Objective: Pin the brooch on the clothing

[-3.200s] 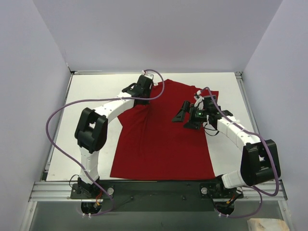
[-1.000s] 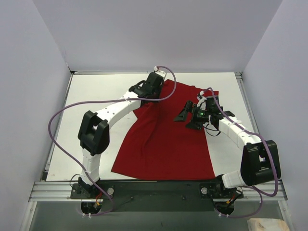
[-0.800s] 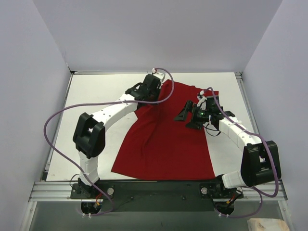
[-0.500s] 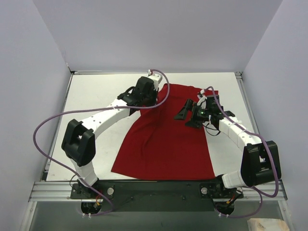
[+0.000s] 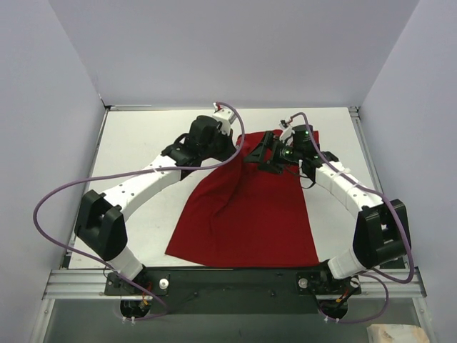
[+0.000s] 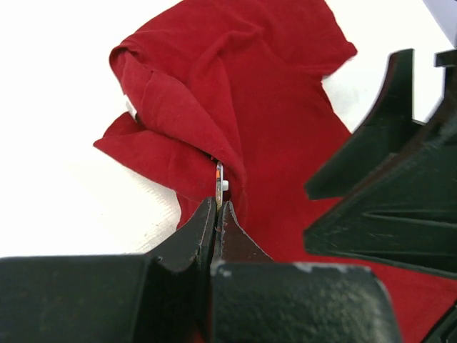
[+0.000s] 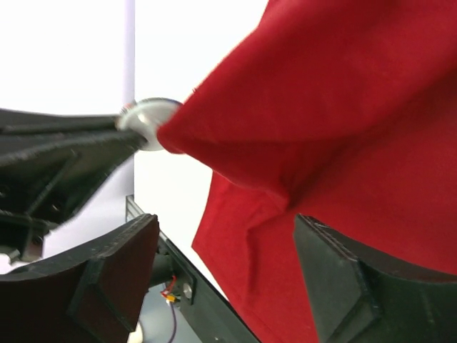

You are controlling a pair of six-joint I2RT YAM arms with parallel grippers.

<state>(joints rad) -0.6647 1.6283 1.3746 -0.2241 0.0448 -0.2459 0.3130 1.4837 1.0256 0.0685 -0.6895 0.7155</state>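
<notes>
Grip brooch [image 6: 219, 174] firm in fully closed left gripper [image 6: 218, 207], edge-on at T-shirt [image 6: 271, 107] fold just ahead. Close wide-spread, empty right gripper [image 7: 225, 229] on fold between tips; tauten, then push pin.

The top camera hangs high behind the arm bases [image 5: 136, 286], tilted down and forward, taking in the whole table [image 5: 136, 132] from some way off. The left wrist camera sits behind the left gripper [image 6: 216, 207] and looks along its closed fingers, very near the dark red T-shirt [image 6: 250, 86]. The right wrist camera looks out between the spread fingers of the right gripper [image 7: 225, 221], closer still. All three share the T-shirt's lifted fold; each wrist view catches the other gripper.
</notes>
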